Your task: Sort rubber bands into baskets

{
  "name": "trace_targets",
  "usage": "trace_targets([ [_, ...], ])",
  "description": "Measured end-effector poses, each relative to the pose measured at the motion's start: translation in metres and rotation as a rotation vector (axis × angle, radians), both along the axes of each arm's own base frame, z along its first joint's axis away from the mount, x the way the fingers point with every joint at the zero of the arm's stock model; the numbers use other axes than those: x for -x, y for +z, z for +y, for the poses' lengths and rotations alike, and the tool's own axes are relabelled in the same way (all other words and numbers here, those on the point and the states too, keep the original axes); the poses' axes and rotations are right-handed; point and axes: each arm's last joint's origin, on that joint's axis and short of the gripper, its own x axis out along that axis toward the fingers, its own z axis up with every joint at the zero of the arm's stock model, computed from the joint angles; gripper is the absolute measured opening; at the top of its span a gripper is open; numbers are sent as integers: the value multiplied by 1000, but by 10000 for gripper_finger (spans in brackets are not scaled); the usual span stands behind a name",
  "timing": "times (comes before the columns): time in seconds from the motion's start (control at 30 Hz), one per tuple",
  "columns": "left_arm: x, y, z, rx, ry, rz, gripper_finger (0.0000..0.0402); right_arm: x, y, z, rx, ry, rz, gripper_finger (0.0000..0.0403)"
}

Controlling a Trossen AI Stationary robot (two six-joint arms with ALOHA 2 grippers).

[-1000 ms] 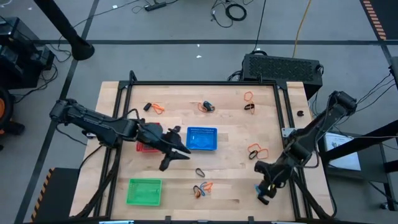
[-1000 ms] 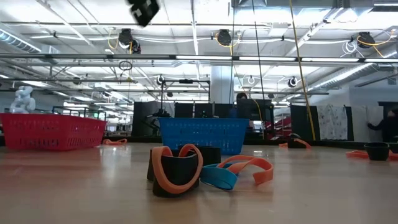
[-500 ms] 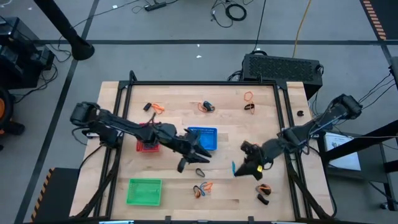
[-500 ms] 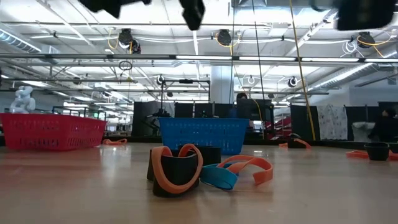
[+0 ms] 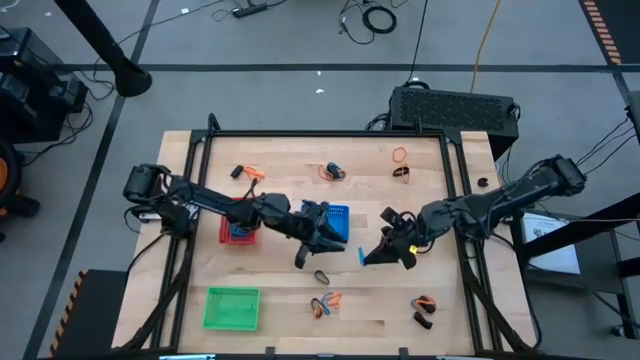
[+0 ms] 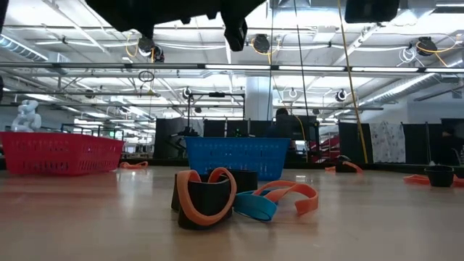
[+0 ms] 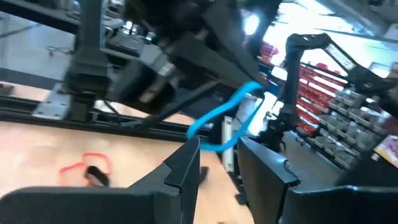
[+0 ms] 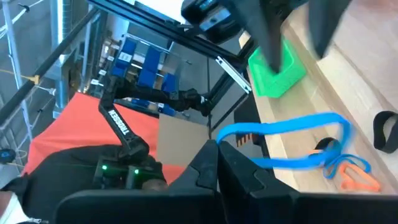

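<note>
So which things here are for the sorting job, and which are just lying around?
For the job: rubber bands, blue band in right claw, red basket, blue basket, green basket.
Just lying about: black box, floor cables.

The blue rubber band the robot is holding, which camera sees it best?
The right wrist view: the blue rubber band stretches out from the shut right gripper. The left wrist view shows it beyond the left gripper. The high view shows a speck; the low view misses it.

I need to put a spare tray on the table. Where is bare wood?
Bare: the strip between the green mesh basket and the red mesh basket. Crowded: the middle, where both grippers meet beside the blue mesh basket.
</note>
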Motion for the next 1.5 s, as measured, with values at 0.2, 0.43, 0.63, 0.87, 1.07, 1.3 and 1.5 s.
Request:
trace_targets([
  [0.2,-1,0,8,-5,2,-1,114,-11,-2,-2,-25,17,-38,0],
  [0.43,-1,0,10,-30,-7,-9,114,-26,-11,-8,-36,32,-47,0],
  [0.63,-1,-3,9,-56,-10,13,114,-35,-14,-15,-54,24,-60,0],
  [0.87,-1,-5,10,-83,3,19,114,-38,-15,-24,-67,-10,-52,0],
  [1.07,-2,-7,13,-113,81,36,114,-40,-16,-31,-115,-45,-23,0],
  [1.3,-3,-8,19,-116,155,41,110,-42,-18,-34,-127,-56,-7,0],
  [1.5,-3,-8,23,-115,166,45,27,-42,-19,-36,-116,-62,-12,0],
])
